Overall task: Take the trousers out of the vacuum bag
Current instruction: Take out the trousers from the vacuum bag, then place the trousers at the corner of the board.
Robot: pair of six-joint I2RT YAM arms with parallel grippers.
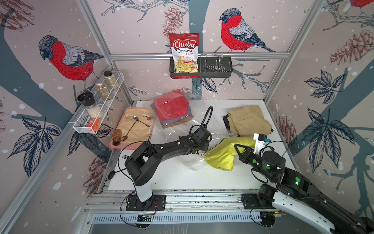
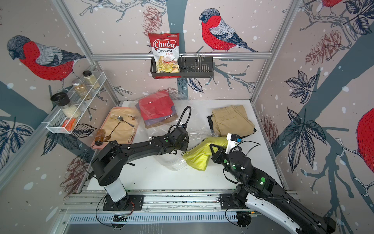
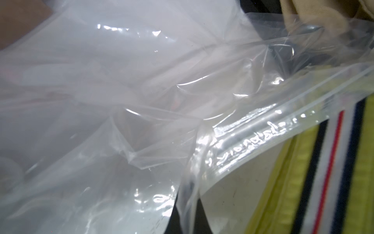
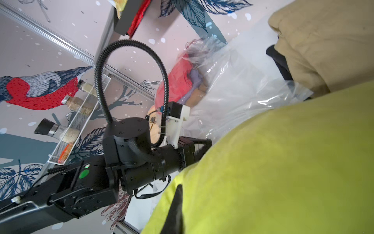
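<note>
The clear vacuum bag (image 1: 182,131) lies across the middle of the white table. Red trousers (image 1: 171,106) lie on purple (image 1: 175,121) and brown ones inside its far end. My left gripper (image 1: 204,151) is shut on the bag's zip-strip edge (image 3: 253,137), with plastic pinched between its fingers (image 3: 200,222). Yellow trousers (image 1: 222,155) hang lifted right of the bag's mouth, one end under the strip. My right gripper (image 1: 235,146) is shut on that yellow cloth (image 4: 283,162). Tan trousers (image 1: 248,120) rest on black ones (image 1: 225,121) at the back right.
A pink tray (image 1: 113,144) with a beige mat, spoons and a small bottle sits at the left. A wire spice rack (image 1: 97,105) hangs on the left wall. A chips packet (image 1: 184,50) stands in a black basket (image 1: 214,68) on the back rail.
</note>
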